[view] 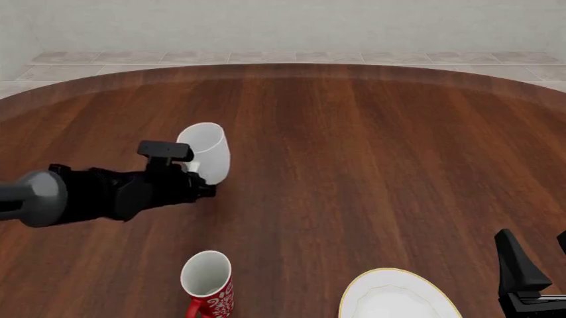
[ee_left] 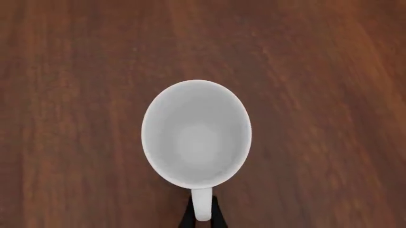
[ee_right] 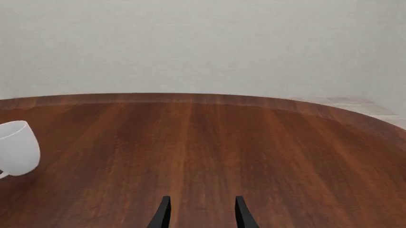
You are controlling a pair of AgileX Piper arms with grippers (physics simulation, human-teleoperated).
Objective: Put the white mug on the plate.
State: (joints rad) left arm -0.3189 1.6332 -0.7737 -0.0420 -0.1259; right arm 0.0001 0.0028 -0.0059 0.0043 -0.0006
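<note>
The white mug (ee_left: 195, 135) fills the left wrist view, seen from over its empty mouth. Its loop handle sits pinched between the dark fingers of my left gripper (ee_left: 201, 216). In the front view the white mug (view: 205, 149) hangs tilted at the table's left, just beyond my left gripper (view: 203, 182), which is shut on it. The right wrist view also catches the white mug (ee_right: 17, 148), leaning. The plate (view: 372, 286) lies at the near edge, right of centre. My right gripper (view: 536, 260) stands open beside it, fingers apart (ee_right: 201, 213), holding nothing.
A red mug (view: 209, 289) with a white inside and white pattern stands at the near edge, left of the plate. The round wooden table (view: 372, 146) stretches away to a pale tiled floor and wall.
</note>
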